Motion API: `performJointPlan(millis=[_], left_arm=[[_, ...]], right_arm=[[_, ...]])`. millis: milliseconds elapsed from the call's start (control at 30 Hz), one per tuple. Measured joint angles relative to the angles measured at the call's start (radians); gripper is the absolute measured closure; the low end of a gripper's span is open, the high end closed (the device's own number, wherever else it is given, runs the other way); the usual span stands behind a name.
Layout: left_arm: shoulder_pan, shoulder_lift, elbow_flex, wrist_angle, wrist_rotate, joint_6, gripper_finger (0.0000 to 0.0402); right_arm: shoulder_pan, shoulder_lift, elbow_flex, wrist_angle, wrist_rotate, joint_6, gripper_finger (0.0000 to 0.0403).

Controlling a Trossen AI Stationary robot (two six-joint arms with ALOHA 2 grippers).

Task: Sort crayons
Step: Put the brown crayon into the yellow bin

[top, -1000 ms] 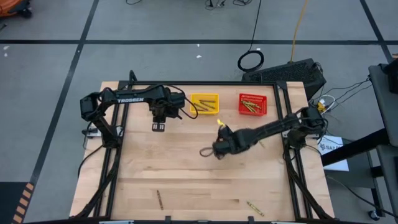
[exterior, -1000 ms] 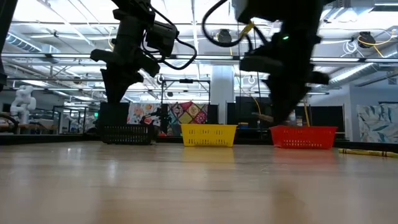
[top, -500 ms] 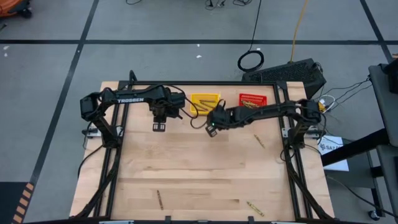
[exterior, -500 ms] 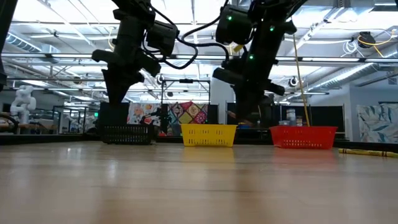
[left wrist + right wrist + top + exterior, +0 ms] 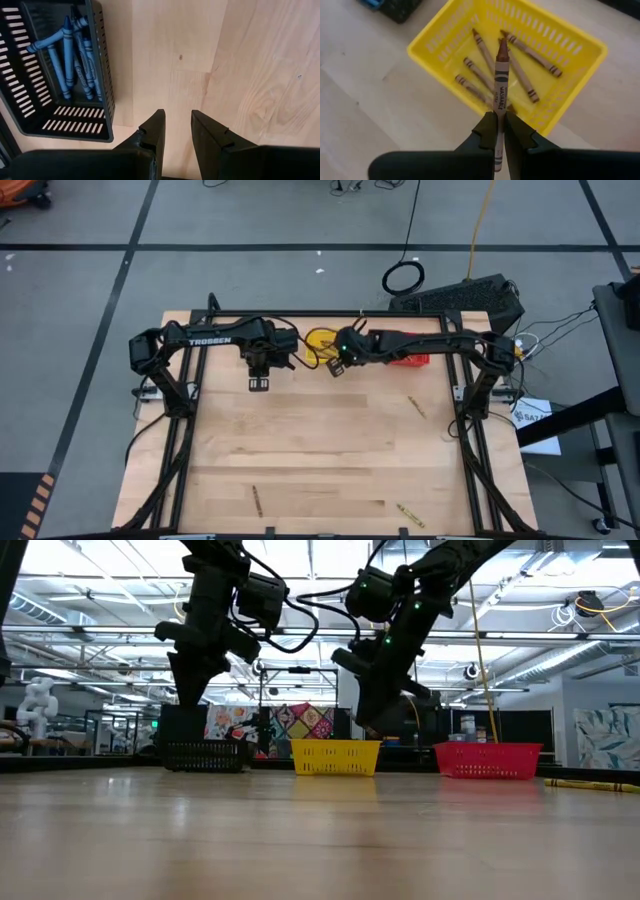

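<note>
Right claw holds brown crayon over yellow bin

Black bin; yellow bin; red bin; arms above.

Right arm stretched across the far side of the table, wrist angled down, right gripper clamped on a brown crayon, held above table height. Left arm parked at far left, left gripper pointing down, fingers parted, holding nothing.
</note>
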Motion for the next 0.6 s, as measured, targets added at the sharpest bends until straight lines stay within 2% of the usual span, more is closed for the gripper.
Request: performJointPlan(millis=[233, 467, 600], left_arm=[[-0.001, 0.0, 0.0, -0.002, 0.001, -0.052, 0.0316], [-0.037, 0.0, 0.0, -0.01, 0.004, -0.085, 0.0316], [-0.073, 0.0, 0.0, 0.001, 0.005, -0.103, 0.0316]], right_arm=[[-0.068, 0.0, 0.0, 0.036, -0.037, -0.055, 0.0403], [-0.12, 0.0, 0.0, 0.089, -0.16, -0.142, 0.0403], [-0.143, 0.0, 0.0, 0.1, -0.163, -0.177, 0.04]])
